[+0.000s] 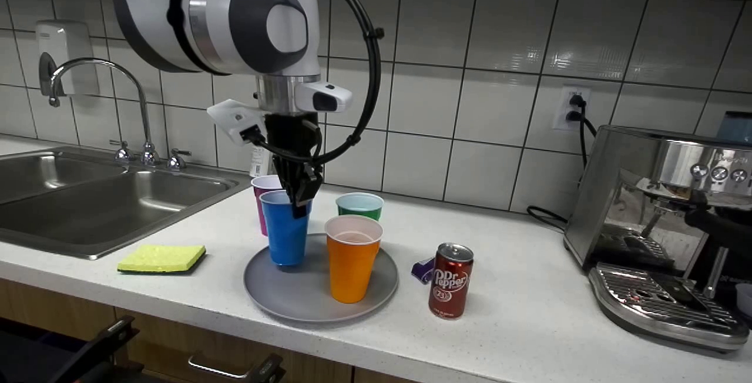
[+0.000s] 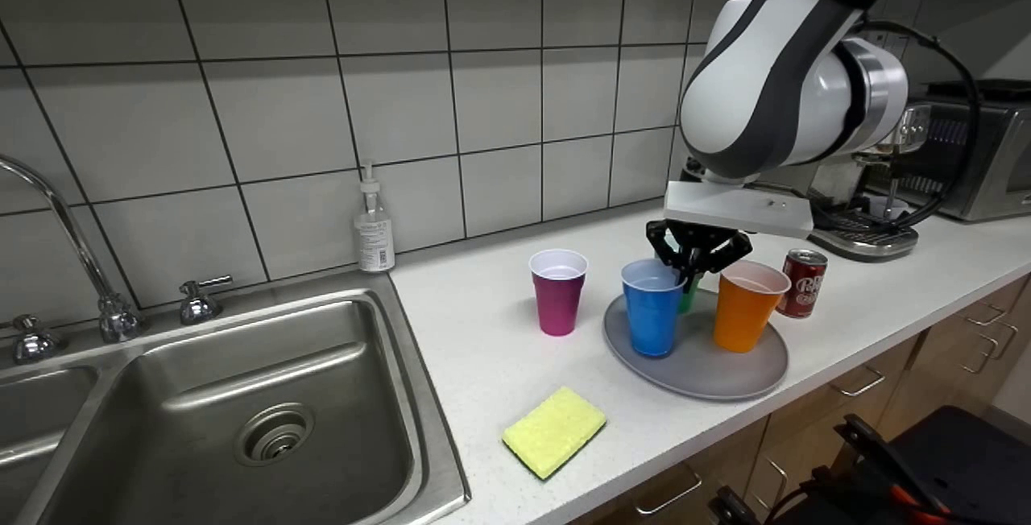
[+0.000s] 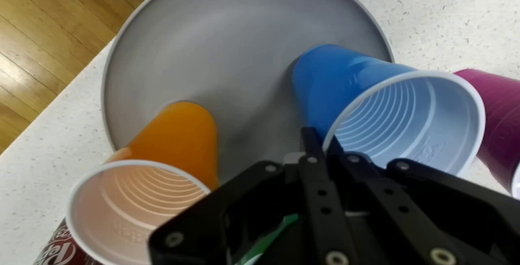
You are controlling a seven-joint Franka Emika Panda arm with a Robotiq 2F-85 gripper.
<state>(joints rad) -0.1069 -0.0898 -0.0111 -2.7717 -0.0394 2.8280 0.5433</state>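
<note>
- A bright blue plastic cup (image 2: 651, 320) with a pale inside was gripped at its rim: the black jaws were clamped on its wall, one inside and the other outside.
- It was upright over a round, shallow grey plate (image 2: 709, 376); I could not tell whether its base touched.
- A tapered orange plastic cup (image 1: 352, 262) stood upright on the same plate, apart from the blue one.
- Behind that, partly hidden in an exterior view, was a green plastic cup (image 1: 361, 208).
- A magenta plastic cup (image 2: 558, 301) stood on the speckled white worktop (image 1: 511, 271), beside the plate.
- A red Dr Pepper can (image 1: 450, 282) stood near the plate, with a small purple scrap (image 1: 422, 269) close behind.
- A yellow rectangular sponge (image 2: 554, 431) with a dark underside lay flat between the plate and a stainless steel sink (image 2: 185, 400).
- A clear pump bottle (image 2: 374, 231) stood at the sink's back corner, by the tiled wall (image 1: 429, 101).
- Well along the worktop sat a silver espresso machine (image 1: 617, 207).
</note>
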